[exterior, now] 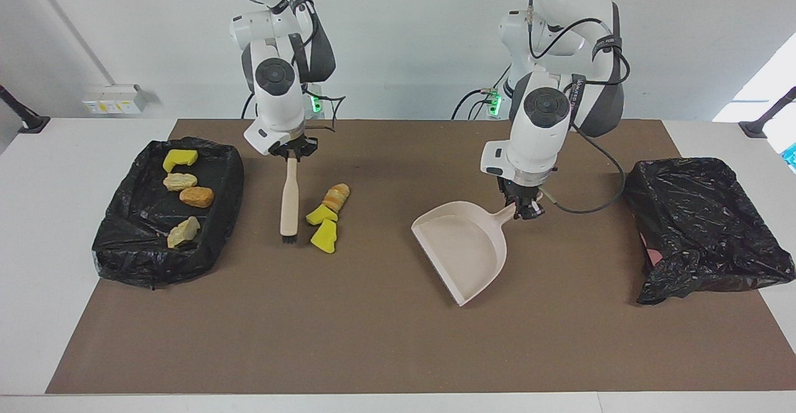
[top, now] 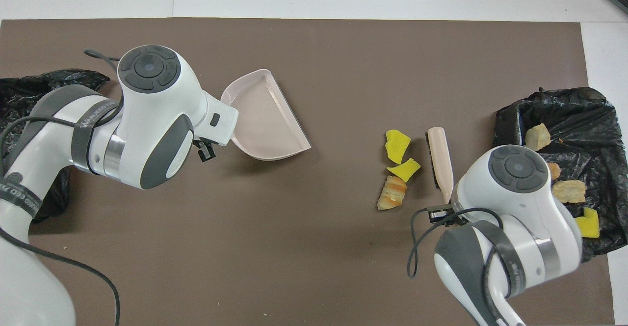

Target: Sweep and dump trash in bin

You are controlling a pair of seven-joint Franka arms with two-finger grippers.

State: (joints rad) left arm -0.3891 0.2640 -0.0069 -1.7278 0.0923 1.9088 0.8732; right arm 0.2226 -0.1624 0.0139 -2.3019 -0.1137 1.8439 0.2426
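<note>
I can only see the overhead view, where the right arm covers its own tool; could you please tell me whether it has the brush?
Observer: Yes. The right tool is shut on the end of the brush handle, and the brush is held nearly level, bristles down at the mat.
Operator: Thank you. Does the left tool hold the dustpan?
Observer: It does. The left tool grips the dustpan by its handle end.
Operator: What is in the black bag beneath the left arm?
Observer: In that black bag I see crumpled plastic and something pink.

Dustpan handle [exterior: 505, 215] hidden under the left arm overhead; one black bag [top: 29, 95] edge-cropped.
</note>
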